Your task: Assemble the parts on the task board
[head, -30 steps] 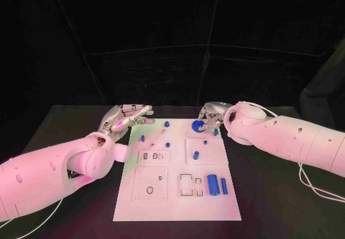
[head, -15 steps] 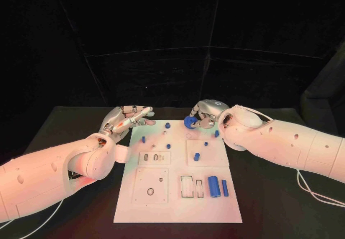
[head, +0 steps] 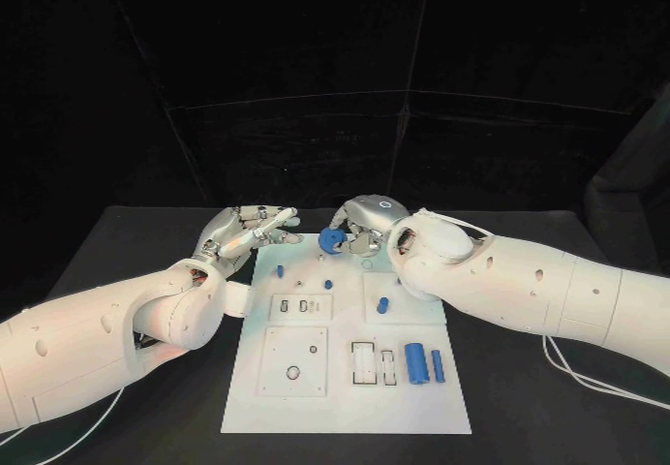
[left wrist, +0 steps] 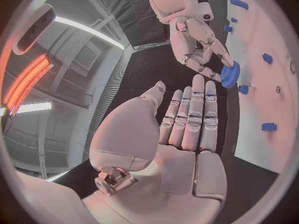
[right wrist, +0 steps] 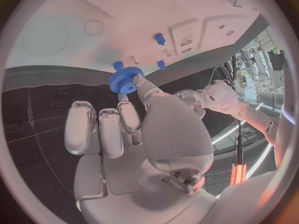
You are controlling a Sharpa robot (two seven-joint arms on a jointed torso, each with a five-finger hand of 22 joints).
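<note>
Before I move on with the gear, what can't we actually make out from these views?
- Head view: the right robot hand and forearm hide the task board corner beneath; the blue gear is too small to judge seating.
- Right wrist view: fingers cover the gear's underside.
- Left wrist view: the picture's edge cuts off part of the board; the gear's target is unclear.

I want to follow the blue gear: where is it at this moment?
The right hand holds the blue gear over the far end of the task board.
</note>
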